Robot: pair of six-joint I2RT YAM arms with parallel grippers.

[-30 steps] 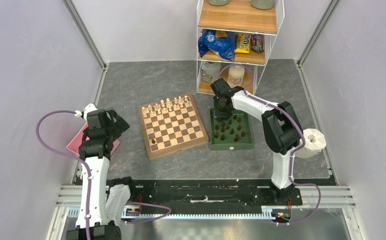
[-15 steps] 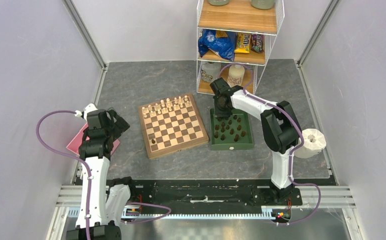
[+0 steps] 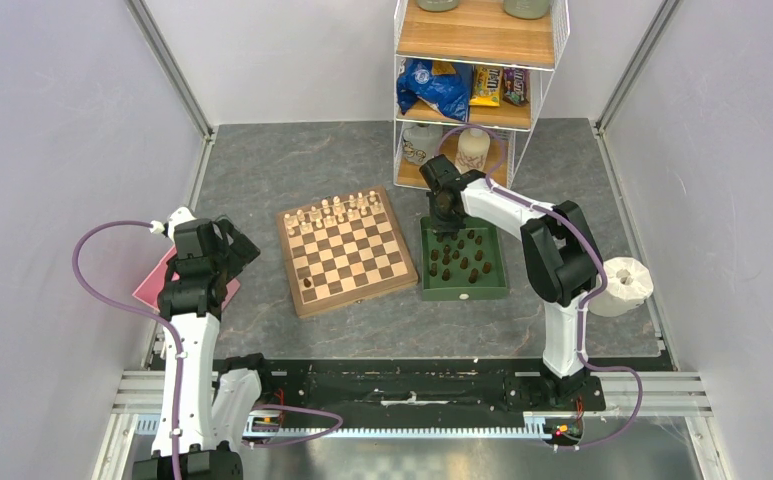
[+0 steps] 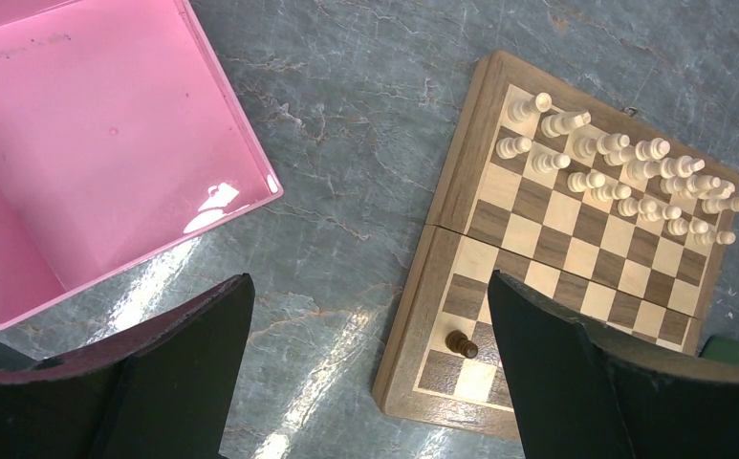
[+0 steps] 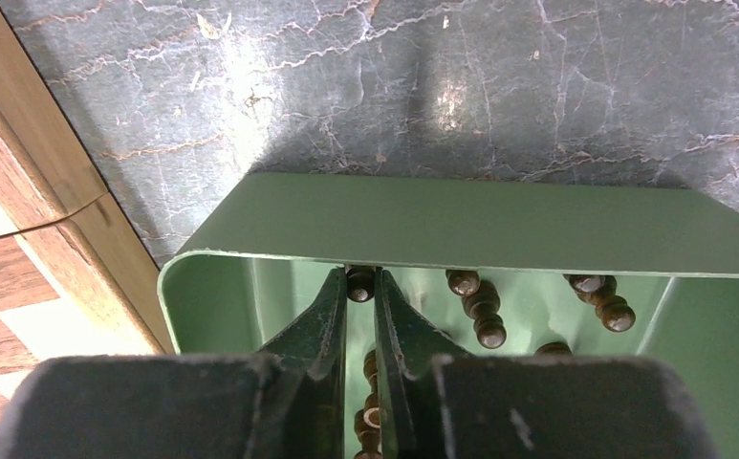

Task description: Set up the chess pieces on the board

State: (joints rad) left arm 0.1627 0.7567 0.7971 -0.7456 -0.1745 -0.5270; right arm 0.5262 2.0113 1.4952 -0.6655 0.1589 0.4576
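The board lies mid-table, pale chessmen filling its far two rows. One dark chess piece stands on a near-left square. Several other dark chess pieces stand in a green tray to the right of the board. My right gripper reaches down into the tray's far-left corner; in the right wrist view it is shut on one dark chess piece. My left gripper hangs open over the table, left of the board, with nothing between its fingers.
A pink box sits under the left arm at the table's left edge. A wire shelf rack with snacks and jars stands just behind the tray. A white roll lies at the right.
My right gripper's jaws have closed onto a dark piece in the tray's far-left corner, after edging slightly toward that corner. The left arm has not moved.
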